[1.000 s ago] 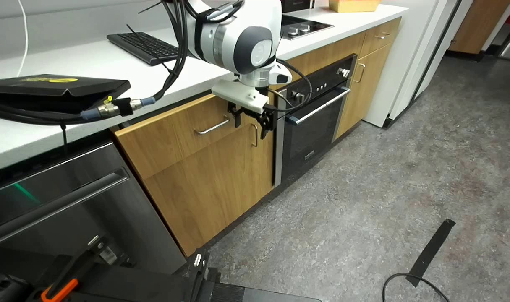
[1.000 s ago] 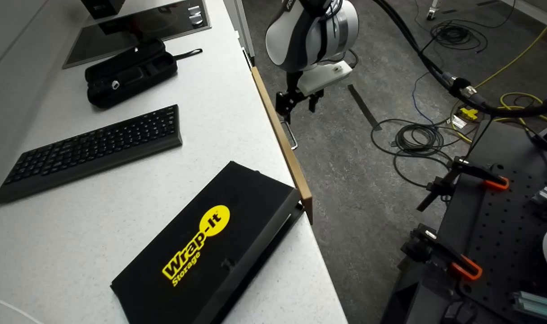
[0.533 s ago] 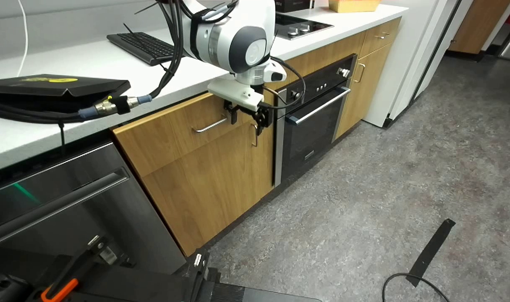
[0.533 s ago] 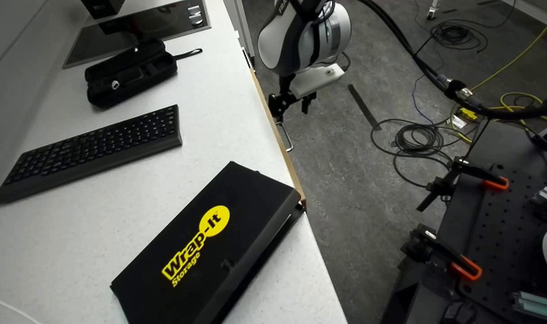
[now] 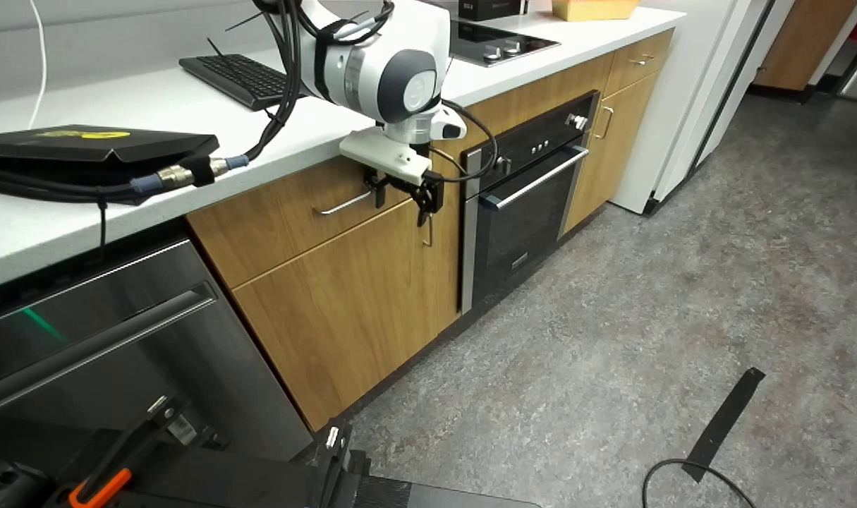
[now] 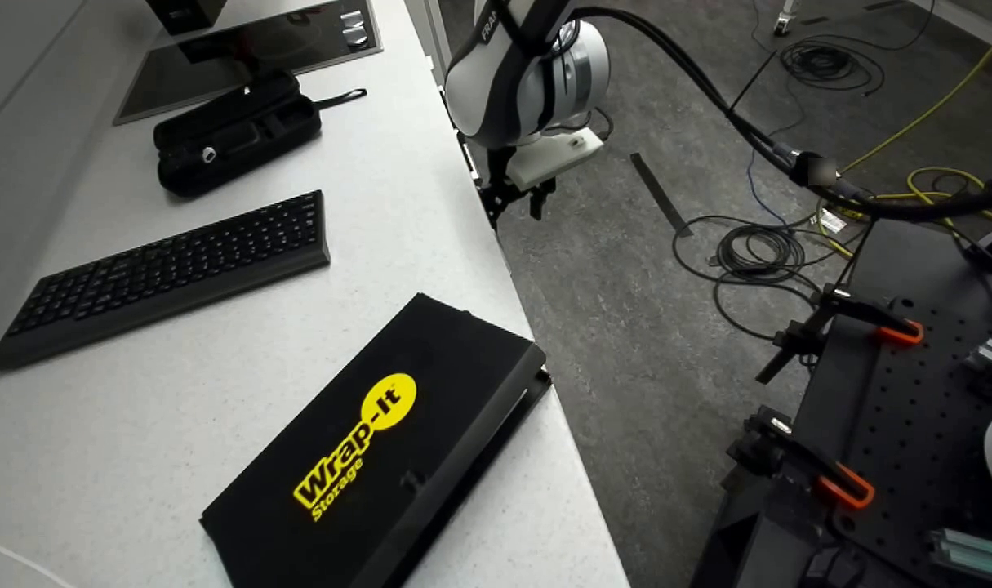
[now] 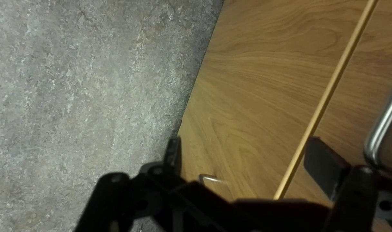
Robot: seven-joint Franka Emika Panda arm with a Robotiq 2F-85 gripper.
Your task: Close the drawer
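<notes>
The drawer (image 5: 273,226) has a light oak front and a slim silver bar handle (image 5: 345,203). Its front sits in under the counter edge, with no inner box showing. A thin light edge strip shows between it and the lower wood panel. In an exterior view from above, the counter hides the drawer. My gripper (image 5: 401,202) is open and empty at the drawer's oven-side end; it also shows in the other view from above (image 6: 515,214). In the wrist view, one finger of the gripper (image 7: 243,141) is at the drawer front (image 7: 354,96) beside the handle; contact cannot be told.
The lower wood panel (image 5: 343,310) with an upright handle (image 5: 429,231) is below. The black oven (image 5: 530,204) is beside it, the steel dishwasher (image 5: 118,339) on the other side. A black box (image 6: 365,457) and a keyboard (image 6: 177,269) lie on the counter (image 6: 398,229).
The drawer front has moved inward until it no longer shows past the counter edge from above, and the gap under the counter has closed. The gripper has moved in with it, staying open.
</notes>
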